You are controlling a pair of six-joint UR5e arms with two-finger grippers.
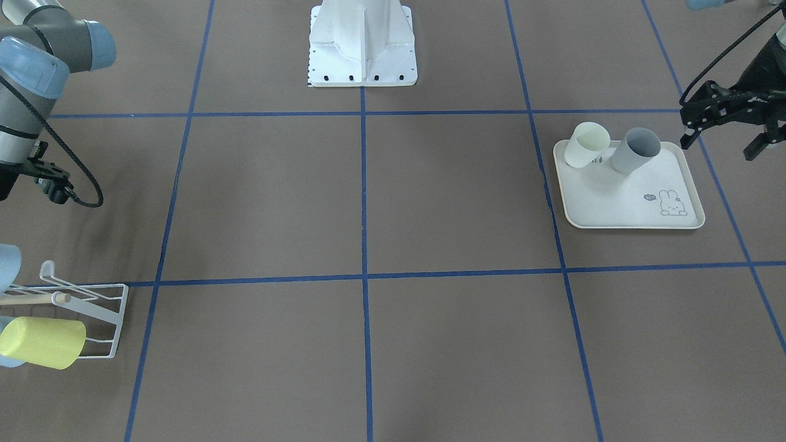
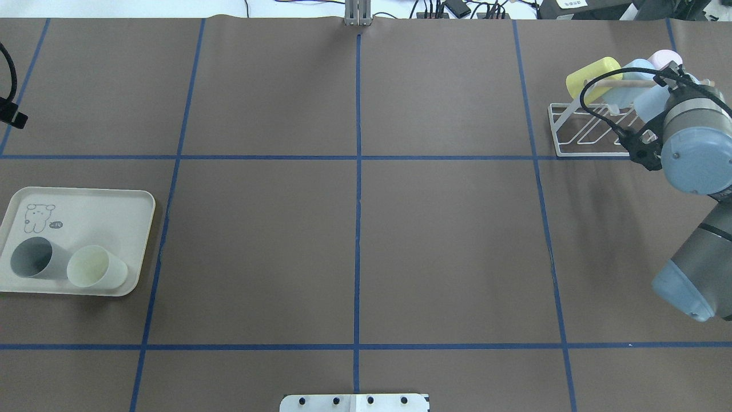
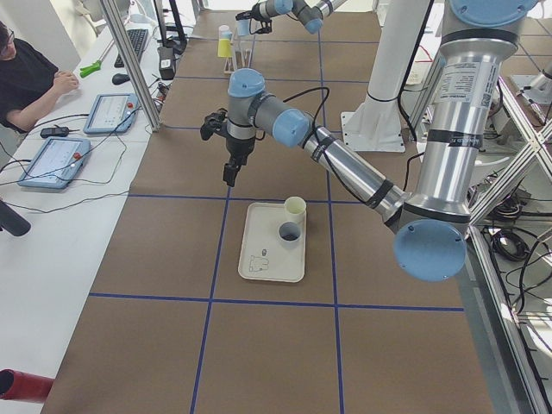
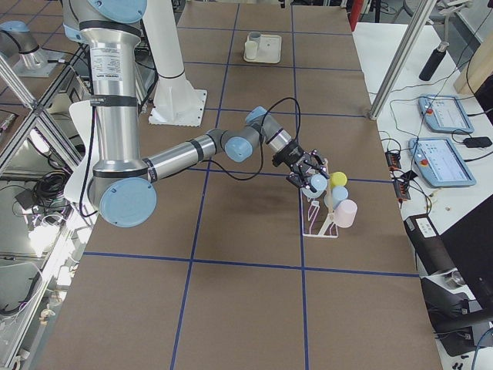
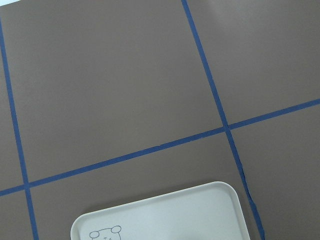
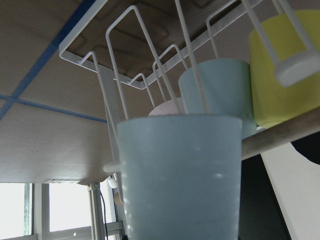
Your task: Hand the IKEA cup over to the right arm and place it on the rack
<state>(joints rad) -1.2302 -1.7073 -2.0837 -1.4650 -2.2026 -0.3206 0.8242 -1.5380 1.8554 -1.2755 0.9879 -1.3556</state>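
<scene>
A pale-blue IKEA cup [image 6: 180,175] fills the lower middle of the right wrist view, right against the white wire rack [image 2: 577,134]. My right gripper [image 4: 310,176] is at the rack and appears shut on this cup [image 2: 649,103]; its fingers are mostly hidden behind the wrist. Yellow [image 2: 592,74], blue and pink cups hang on the rack's pegs beside it. My left gripper [image 1: 718,150] hovers open and empty just beyond the far corner of the cream tray [image 1: 614,202], which holds a cream cup [image 1: 586,144] and a grey cup [image 1: 635,150].
The robot's white base [image 1: 362,49] stands at the middle of the table's near edge. Blue tape lines divide the brown table into squares. A person sits at a side desk [image 3: 34,86] with tablets, off the table.
</scene>
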